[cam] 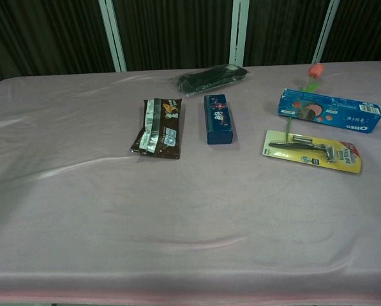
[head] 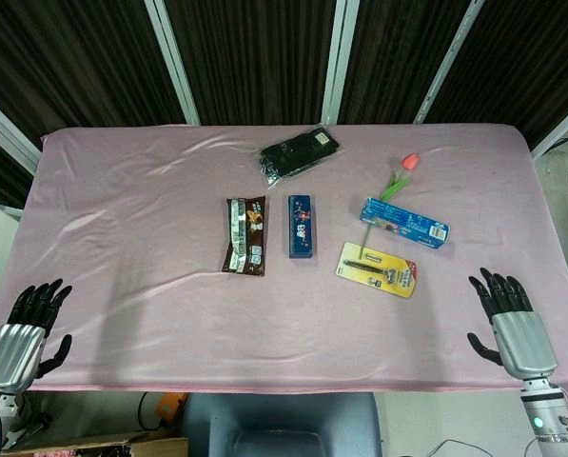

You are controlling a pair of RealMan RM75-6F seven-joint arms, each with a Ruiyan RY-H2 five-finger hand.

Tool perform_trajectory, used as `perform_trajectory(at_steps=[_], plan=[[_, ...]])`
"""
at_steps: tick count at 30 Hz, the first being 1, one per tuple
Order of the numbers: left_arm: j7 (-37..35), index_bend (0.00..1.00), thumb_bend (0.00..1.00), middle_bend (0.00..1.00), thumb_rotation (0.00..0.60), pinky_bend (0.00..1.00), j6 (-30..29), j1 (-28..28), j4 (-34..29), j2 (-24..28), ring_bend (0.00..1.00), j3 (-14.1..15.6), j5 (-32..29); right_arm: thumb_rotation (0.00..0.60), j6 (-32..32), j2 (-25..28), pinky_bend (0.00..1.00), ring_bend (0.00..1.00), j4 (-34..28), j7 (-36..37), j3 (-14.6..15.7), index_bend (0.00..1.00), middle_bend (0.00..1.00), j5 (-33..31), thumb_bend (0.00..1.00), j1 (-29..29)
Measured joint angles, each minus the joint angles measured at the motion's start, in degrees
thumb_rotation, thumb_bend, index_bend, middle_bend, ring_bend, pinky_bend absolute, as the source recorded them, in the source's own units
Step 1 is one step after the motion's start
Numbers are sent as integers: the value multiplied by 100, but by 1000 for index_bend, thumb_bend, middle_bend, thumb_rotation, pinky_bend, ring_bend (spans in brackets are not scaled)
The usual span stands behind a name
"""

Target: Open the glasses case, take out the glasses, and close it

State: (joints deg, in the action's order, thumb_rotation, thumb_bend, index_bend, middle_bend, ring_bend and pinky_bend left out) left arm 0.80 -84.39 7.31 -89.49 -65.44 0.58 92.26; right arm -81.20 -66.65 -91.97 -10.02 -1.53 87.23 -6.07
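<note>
A blue rectangular case (head: pixel 301 227) lies shut near the middle of the pink table (head: pixel 131 238), lengthwise toward me; the chest view shows the case (cam: pixel 218 119) too. No glasses show anywhere. My left hand (head: pixel 27 328) hovers at the near left corner of the table, fingers spread, holding nothing. Over at the near right edge my right hand (head: pixel 512 324) is the same, empty with fingers apart. Both hands are far from the case, and neither appears in the chest view.
A brown snack packet (head: pixel 245 235) lies left of the case. Behind it is a black bagged item (head: pixel 301 153). To the right are a blue Oreo box (head: pixel 404 223), a yellow razor card (head: pixel 377 269) and a red artificial tulip (head: pixel 409 163).
</note>
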Motion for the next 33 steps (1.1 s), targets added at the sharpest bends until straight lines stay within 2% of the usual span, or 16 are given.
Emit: perform_trajectory(at_steps=[7,11,14,19,24,27,33], plan=[[-90,0,425,0,600,0,-19,-7,0,33,0,1,-10,600,94,-61,0,0,48,-79,-42,0,0,-61,396,-75],[-147,0,424,0,600,0,-23,-1,0,44,0,-21,-42,600,324,-136,0,0,243,-118,-160,0,0,-36,396,-340],[-105,0,424,0,600,0,36,20,0,30,0,-41,-103,600,742,-204,0,0,429,-271,-289,0,0,14,396,-751],[117,0,424,0,600,0,195,75,-20,-28,0,-74,-238,600,1864,-457,0,0,920,-732,-543,0,0,68,396,-1757],[236,0,424,0,600,0,346,128,-31,-65,0,-112,-402,600,3054,-1158,0,0,1698,-1334,-815,0,0,-45,396,-2916],[268,0,424,0,600,0,414,153,-38,-75,0,-154,-522,600,3456,-1723,0,0,2240,-1595,-942,0,0,-154,396,-3466],[288,0,423,0,600,0,460,180,-32,-91,0,-177,-577,600,3910,-2673,0,0,3283,-2137,-1077,0,0,-359,396,-4217]])
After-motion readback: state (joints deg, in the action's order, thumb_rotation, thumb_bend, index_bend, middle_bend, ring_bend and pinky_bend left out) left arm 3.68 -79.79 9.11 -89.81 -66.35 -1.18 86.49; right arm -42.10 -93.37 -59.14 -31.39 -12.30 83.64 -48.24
